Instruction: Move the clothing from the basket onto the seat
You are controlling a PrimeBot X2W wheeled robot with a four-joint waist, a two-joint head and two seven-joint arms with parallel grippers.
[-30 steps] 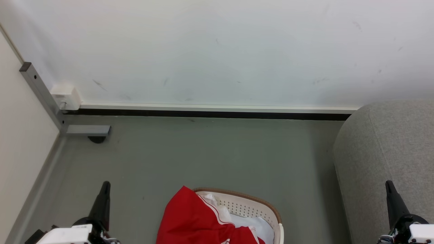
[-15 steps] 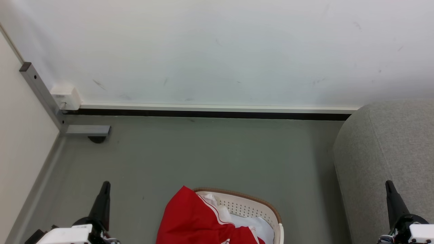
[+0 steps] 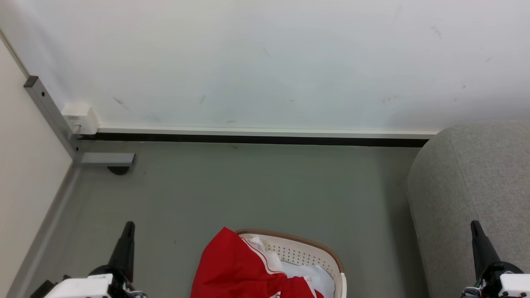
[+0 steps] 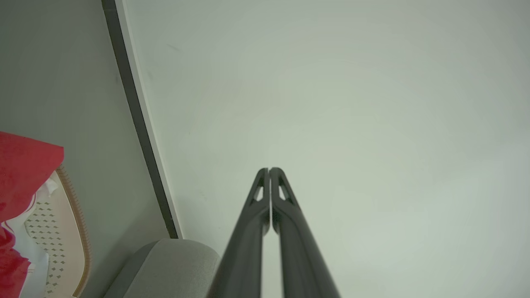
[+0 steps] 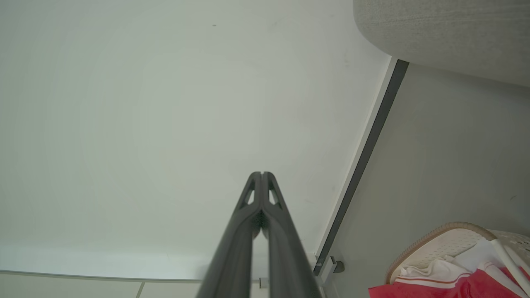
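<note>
Red clothing (image 3: 238,271) with white striped trim lies heaped in the cream basket (image 3: 304,252) at the bottom middle of the head view, spilling over its left rim. The grey seat (image 3: 472,194) fills the right side. My left gripper (image 3: 129,227) is shut and empty, left of the basket. My right gripper (image 3: 474,225) is shut and empty, in front of the seat. In the left wrist view the left gripper (image 4: 269,169) points at the wall, with clothing (image 4: 25,165), basket (image 4: 76,219) and seat (image 4: 174,265) at the left. The right gripper (image 5: 261,174) also faces the wall, near clothing (image 5: 447,285), basket (image 5: 439,236) and seat (image 5: 447,33).
The grey-green floor (image 3: 256,186) stretches from the basket to the white wall (image 3: 265,62) with its dark baseboard. A grey metal post (image 3: 49,116) with a white box (image 3: 79,118) stands in the left corner, beside a pale side panel (image 3: 25,174).
</note>
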